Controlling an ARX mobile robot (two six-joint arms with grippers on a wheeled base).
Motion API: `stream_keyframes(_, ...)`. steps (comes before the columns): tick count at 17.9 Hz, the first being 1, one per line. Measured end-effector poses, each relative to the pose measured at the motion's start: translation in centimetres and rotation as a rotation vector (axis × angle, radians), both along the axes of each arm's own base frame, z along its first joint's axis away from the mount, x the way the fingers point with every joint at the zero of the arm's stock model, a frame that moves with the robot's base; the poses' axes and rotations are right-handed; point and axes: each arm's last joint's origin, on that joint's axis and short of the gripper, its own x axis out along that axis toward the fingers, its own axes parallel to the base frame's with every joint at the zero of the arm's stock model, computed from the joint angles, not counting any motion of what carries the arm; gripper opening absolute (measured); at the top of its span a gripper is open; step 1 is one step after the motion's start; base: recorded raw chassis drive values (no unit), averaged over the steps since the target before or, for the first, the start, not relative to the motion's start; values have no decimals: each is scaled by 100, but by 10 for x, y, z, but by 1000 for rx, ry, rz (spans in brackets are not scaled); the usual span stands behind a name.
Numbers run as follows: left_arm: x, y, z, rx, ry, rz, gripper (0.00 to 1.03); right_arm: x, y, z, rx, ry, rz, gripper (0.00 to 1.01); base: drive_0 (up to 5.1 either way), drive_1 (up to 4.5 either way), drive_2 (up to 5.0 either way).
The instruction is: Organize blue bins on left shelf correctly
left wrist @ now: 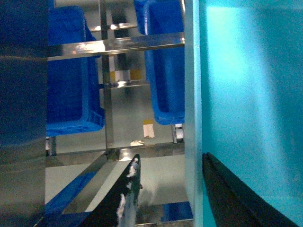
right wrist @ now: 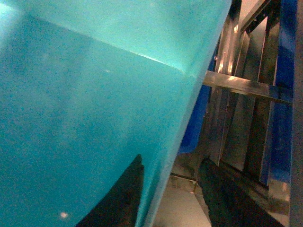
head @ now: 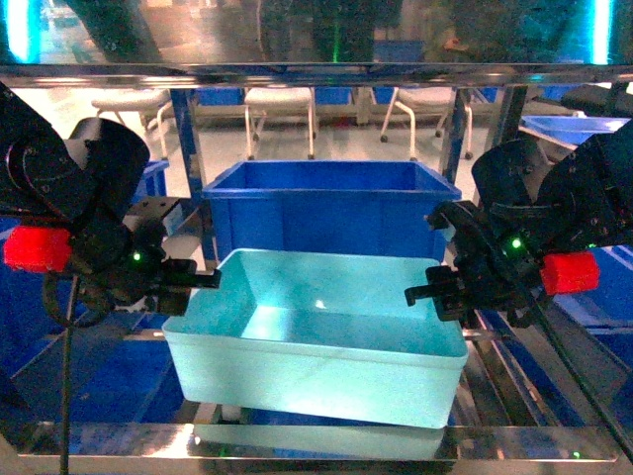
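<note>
On the shelf (head: pixel 326 440): turquoise tub (head: pixel 316 346), near the front rail.
Behind it: dark blue bin (head: pixel 331 203).
Left gripper (head: pixel 198 280): open at the tub's left rim.
Right gripper (head: pixel 427 292): open at its right rim.

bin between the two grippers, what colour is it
Light turquoise-cyan bin, clearest in the head view.

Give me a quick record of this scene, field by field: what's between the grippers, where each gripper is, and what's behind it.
item between the grippers: turquoise bin, empty
left gripper: straddles the bin's left wall, one finger inside, one outside
right gripper: straddles the bin's right wall the same way
behind it: dark blue bin
setting: steel shelf with rails
</note>
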Motion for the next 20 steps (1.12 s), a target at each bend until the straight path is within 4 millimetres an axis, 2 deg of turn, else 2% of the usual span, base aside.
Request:
stream_keyframes(1, 0, 2, 0, 3, 1, 5, 46, 0, 0, 0, -6, -2, 6, 44, 0, 0, 0)
stream_keyframes(5, 0, 4, 0, 9, 2, 9, 88, 0, -2, 0, -16, -4, 14, 84, 0, 0, 0)
stream_keyframes(7, 0, 4, 0, 10, 2, 6, 100, 0, -2, 0, -16, -4, 13, 100, 0, 0, 0)
stream_keyframes(9, 1, 3, 0, 9, -4, 3, 98, 0, -2, 0, -16, -4, 14, 97, 0, 0, 0)
stream_keyframes(13, -4, 4, 4, 7, -18, 8, 98, -2, -1, 6, 4, -41, 19, 98, 0, 0, 0)
stream_keyframes(15, -17, 7, 15, 6, -27, 14, 98, -11, 4, 14, 17, -50, 29, 98, 0, 0, 0)
stream_keyframes(18, -33, 15, 46, -3, -93, 33, 98, -27, 12, 28, 43, -67, 29, 98, 0, 0, 0)
stream_keyframes(19, -43, 20, 55, -8, -110, 42, 98, -39, 15, 32, 49, -68, 24, 98, 0, 0, 0)
stream_keyframes(20, -53, 26, 55, -7, -90, 54, 98, -52, 18, 35, 50, -48, 15, 98, 0, 0, 0)
